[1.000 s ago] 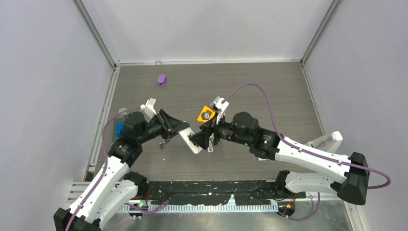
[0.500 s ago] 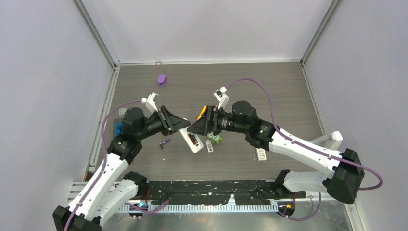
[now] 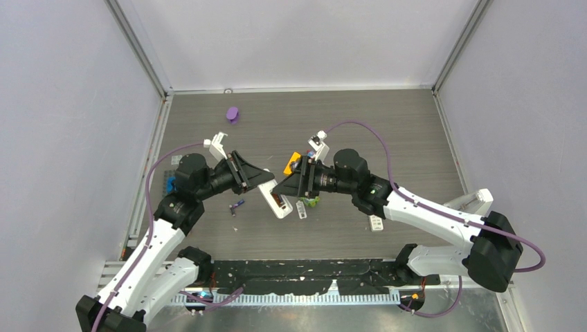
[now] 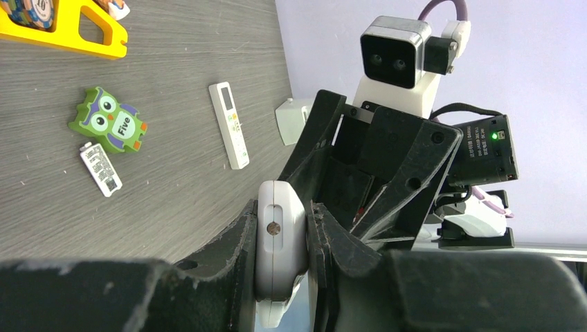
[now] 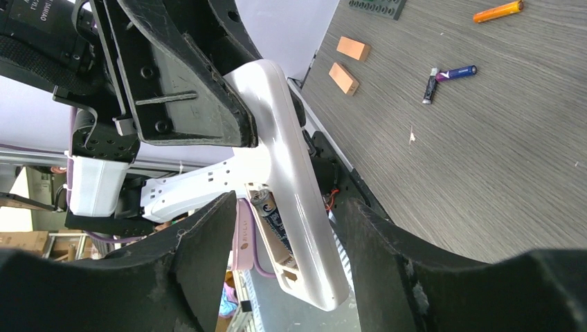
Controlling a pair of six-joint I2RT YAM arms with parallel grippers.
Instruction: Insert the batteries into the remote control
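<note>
Pinching remote control [image 5: 294,173] in left tool [image 4: 280,235], above desk [image 5: 498,152]. Straddling open bay with right tool [image 5: 284,221], part open, seated cell [image 5: 268,213] inside. Leaving purple, dark, orange batteries [image 5: 457,71] loose on desk. Risking twisted remote control or popped seated cell from sideways finger nudge.

**Remote aloft, three batteries loose**

Your white remote [image 5: 296,181] is held off the table, tilted, with its back bay open. A seated battery [image 5: 268,214] lies inside. On the wood you have an orange battery [image 5: 495,12] lying apart. A purple battery [image 5: 457,72] and a dark battery [image 5: 430,87] lie just beside each other, angled.
</note>
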